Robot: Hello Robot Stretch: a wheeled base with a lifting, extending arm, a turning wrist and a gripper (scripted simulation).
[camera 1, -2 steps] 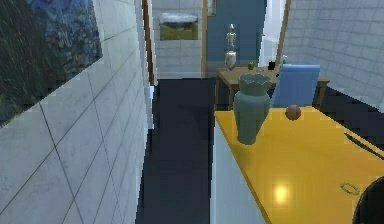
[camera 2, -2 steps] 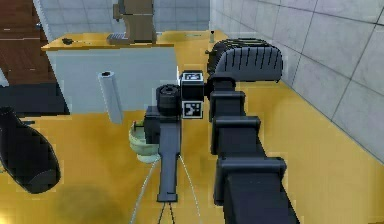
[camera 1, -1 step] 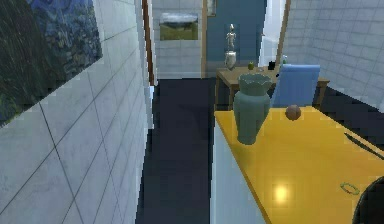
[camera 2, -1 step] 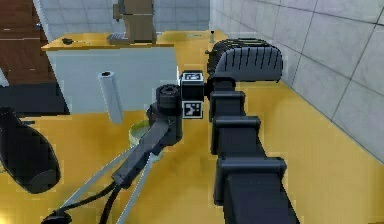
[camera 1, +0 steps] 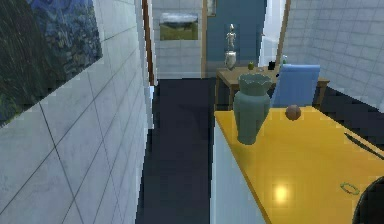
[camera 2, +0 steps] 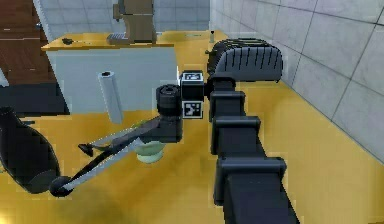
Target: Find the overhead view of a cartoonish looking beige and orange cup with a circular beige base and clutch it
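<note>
- In the arm side view, the dark arm (camera 2: 245,170) rises from the bottom edge over a yellow countertop (camera 2: 150,200).
- At its far end, left of two white marked squares (camera 2: 191,92), is the gripper (camera 2: 72,168). Its thin fingers (camera 2: 120,138) slant toward the view's left, and I cannot tell whether they are spread or pressed together.
- A small pale round thing (camera 2: 150,153), possibly the cup, lies on the countertop beneath the fingers. I cannot tell whether the gripper holds anything.
- Farther out stand a white upright roll (camera 2: 108,95) and a black toaster (camera 2: 248,58) near the tiled wall.
- In the forward view, a teal vase (camera 1: 252,105) stands on the countertop, with a small brown ball-like thing (camera 1: 293,113) beyond it.
- Farther still are a blue chair (camera 1: 297,80) and a wooden table (camera 1: 232,78).
</note>
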